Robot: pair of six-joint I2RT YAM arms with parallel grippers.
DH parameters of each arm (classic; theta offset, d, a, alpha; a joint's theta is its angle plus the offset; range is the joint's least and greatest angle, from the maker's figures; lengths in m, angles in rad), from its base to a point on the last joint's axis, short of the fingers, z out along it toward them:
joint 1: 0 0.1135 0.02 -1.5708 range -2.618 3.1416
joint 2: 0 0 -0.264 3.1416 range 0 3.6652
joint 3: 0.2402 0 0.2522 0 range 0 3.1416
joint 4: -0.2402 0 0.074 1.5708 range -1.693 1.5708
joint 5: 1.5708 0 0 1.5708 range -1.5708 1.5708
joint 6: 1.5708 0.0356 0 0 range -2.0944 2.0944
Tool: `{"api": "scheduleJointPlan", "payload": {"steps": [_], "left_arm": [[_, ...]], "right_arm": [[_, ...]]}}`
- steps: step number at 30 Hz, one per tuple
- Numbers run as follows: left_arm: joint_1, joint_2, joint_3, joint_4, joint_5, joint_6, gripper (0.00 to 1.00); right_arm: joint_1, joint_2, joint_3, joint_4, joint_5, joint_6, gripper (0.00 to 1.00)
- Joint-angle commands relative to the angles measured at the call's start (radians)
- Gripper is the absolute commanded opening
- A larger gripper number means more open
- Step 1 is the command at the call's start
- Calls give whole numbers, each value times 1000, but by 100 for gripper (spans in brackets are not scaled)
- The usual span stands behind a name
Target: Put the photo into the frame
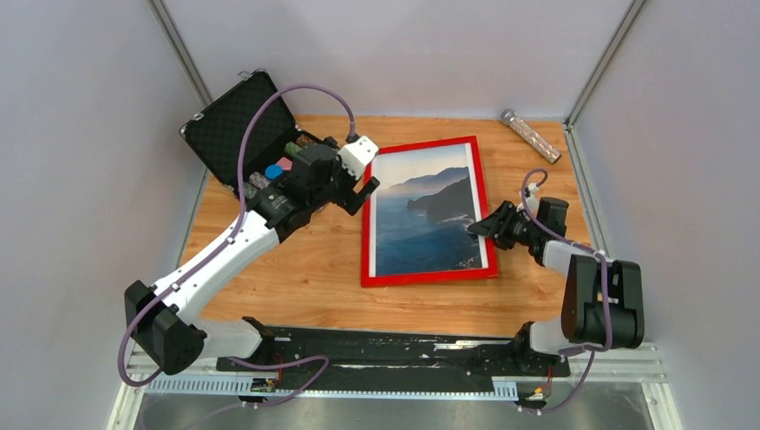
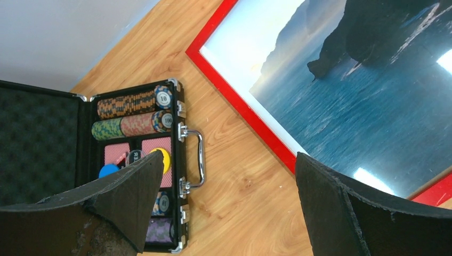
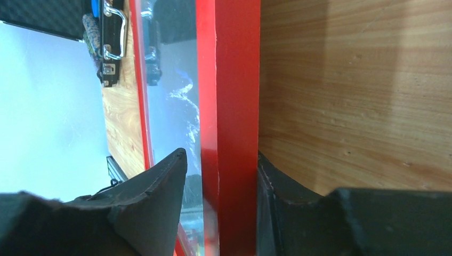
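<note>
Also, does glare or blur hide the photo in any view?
Top external: even light, photo clear. Left wrist: two bright glare patches on it, otherwise sharp. Right wrist: reflections wash over it beside the red frame; image hardly readable.

And there's the left arm [image 1: 224, 255], white shell, black joints; right arm [image 1: 591, 296] matches; purple cables [image 1: 309, 87] trailing off both.

Bright red frame [image 1: 367, 233] around photo [image 1: 428, 219] of deep blue sea, dark grey-blue cliffs and pale sky fading from peach to white, thin white border. Warm honey-brown wood-grain desk [image 1: 296, 269] beneath. Black case [image 1: 235, 125] lined with dimpled black foam, filled with striped chips [image 2: 128, 126] in orange, green and pink, plus one blue, one yellow.
</note>
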Motion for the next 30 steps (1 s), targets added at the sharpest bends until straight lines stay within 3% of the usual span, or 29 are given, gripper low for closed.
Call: {"api": "scheduleJointPlan", "payload": {"steps": [1, 7, 15, 20, 30], "left_arm": [[5, 11, 14, 32, 17, -4, 100], [5, 22, 18, 29, 18, -3, 100], [5, 32, 19, 31, 23, -6, 100], [4, 27, 22, 29, 23, -4, 100], [5, 20, 17, 32, 20, 0, 100]], "right_arm": [[0, 80, 62, 109, -101, -45, 46], [-14, 174, 103, 74, -128, -65, 52], [-16, 167, 95, 28, -65, -86, 67], [-14, 133, 79, 0, -28, -97, 78], [-4, -30, 24, -62, 138, -117, 83]]}}
